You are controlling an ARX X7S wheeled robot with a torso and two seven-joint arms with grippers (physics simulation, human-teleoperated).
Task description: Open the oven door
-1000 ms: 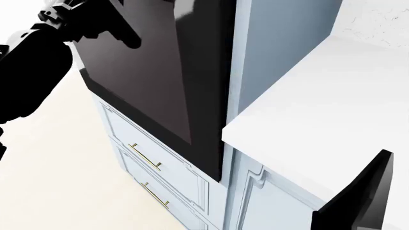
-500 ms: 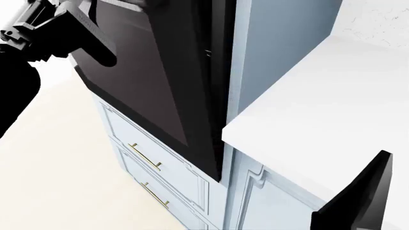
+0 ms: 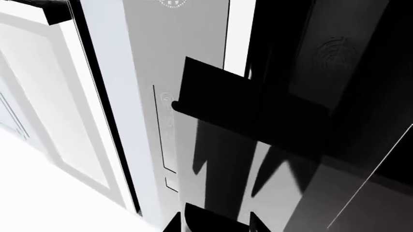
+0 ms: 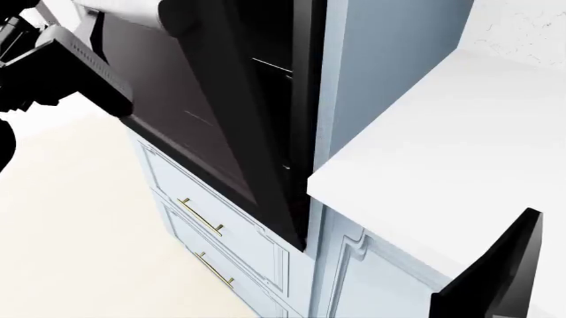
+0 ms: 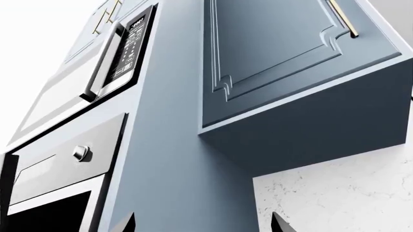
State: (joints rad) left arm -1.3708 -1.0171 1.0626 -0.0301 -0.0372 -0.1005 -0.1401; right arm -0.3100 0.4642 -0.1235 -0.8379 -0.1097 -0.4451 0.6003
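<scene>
We see the oven door (image 4: 190, 119) tilted ajar, left gripper (image 4: 84, 69) at its edge (grip state indiscernible); right gripper (image 5: 203, 223) open.

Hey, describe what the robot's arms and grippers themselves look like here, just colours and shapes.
The left arm is matte black and blocky, ending in a long flat rectangular finger with ribbed edging. In its wrist view the fingers are two small dark pointed tips. Of the right gripper, only two dark pointed fingertips show. No cables or markings are visible.
</scene>
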